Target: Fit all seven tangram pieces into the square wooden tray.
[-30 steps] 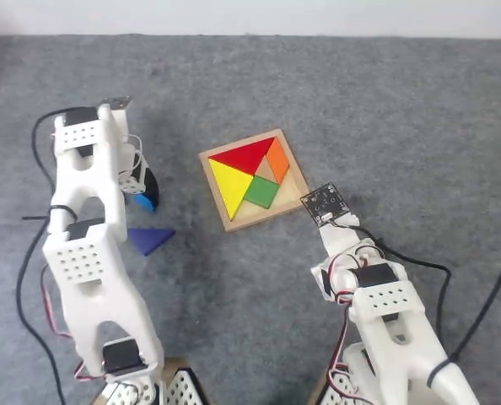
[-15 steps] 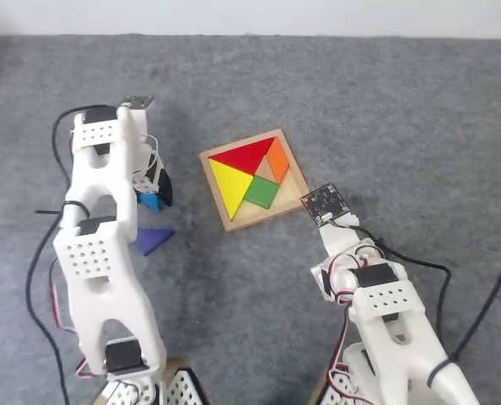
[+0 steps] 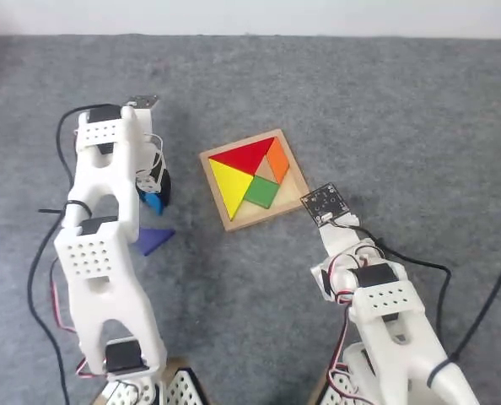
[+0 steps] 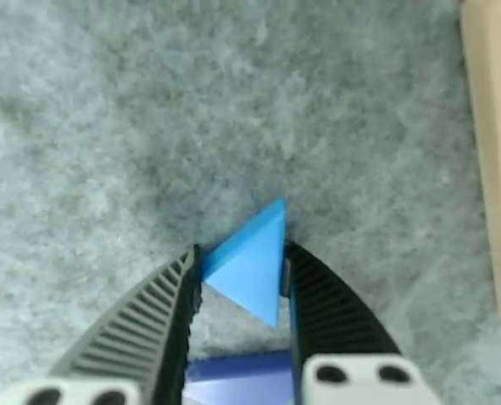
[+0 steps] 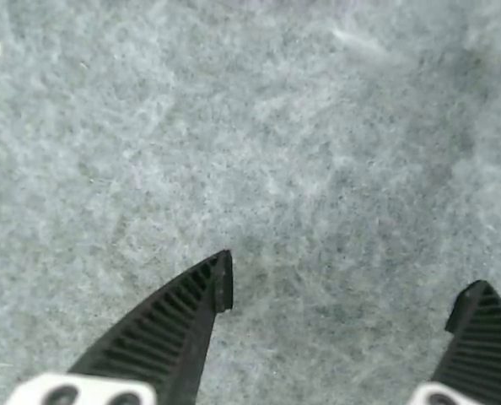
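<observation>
**A:** What does the left gripper have?

**B:** Its two fingers are closed nearly together on the light blue triangle, one finger on each side. One corner of the triangle points out past the fingertips. I cannot tell if the piece is already off the grey carpet.

**A:** And around it?

**B:** The dark blue piece lies just behind the gripper. In the high view it is on the carpet beside the left arm. The tray is near, to the side, with some carpet between. In it I see a red triangle, a yellow triangle, an orange piece and a green square. Bare wood shows in the middle and along one edge.

**A:** The right gripper?

**B:** Wide open, holding nothing, above bare carpet close to the tray's corner.

**A:** So which step is this?

**B:** I think it is the pick-up of the light blue triangle, about the middle of the task. The next move asks to carry it over the tray, turn it to match a free gap, and lower it flat. The gaps are narrow, so a wrong angle could leave it resting on a neighbour.
</observation>
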Tool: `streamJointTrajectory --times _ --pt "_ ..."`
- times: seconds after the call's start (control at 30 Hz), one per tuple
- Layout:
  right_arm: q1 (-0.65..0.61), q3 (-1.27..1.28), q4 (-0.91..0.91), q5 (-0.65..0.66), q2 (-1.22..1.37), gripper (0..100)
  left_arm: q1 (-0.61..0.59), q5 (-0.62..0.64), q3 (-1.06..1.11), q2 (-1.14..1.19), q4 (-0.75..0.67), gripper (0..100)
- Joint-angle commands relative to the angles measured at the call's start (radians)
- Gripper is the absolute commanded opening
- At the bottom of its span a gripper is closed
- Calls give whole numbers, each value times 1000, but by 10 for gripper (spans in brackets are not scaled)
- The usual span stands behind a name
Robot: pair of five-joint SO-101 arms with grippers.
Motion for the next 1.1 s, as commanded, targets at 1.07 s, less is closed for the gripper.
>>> streamJointTrajectory --times 1.07 --pt "-18 -6 -13 12 1 401 589 -470 113 -279 115 98"
